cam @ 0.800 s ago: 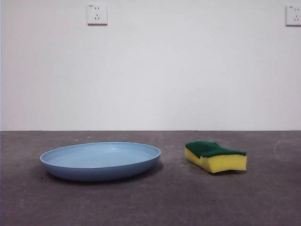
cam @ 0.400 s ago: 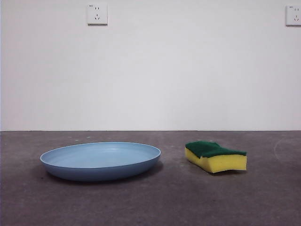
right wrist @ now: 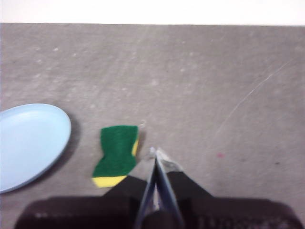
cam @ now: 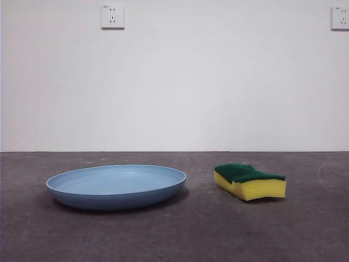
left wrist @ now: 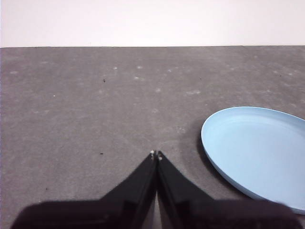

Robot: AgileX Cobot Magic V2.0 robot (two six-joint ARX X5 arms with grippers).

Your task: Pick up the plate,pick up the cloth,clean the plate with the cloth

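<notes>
The light-blue plate [cam: 116, 186] lies flat on the dark table, left of centre in the front view. The cloth, a yellow sponge with a green top [cam: 250, 181], lies to its right, apart from it. My left gripper [left wrist: 156, 154] is shut and empty, above the table beside the plate [left wrist: 257, 150]. My right gripper [right wrist: 156, 152] is shut and empty, above the table beside the sponge [right wrist: 116, 152]; the plate [right wrist: 28, 140] lies to the left of the sponge. Neither arm shows in the front view.
The dark grey table [cam: 218, 234] runs back to a white wall with two sockets [cam: 112, 16]. A faint curved scratch [right wrist: 252, 95] marks the table surface in the right wrist view.
</notes>
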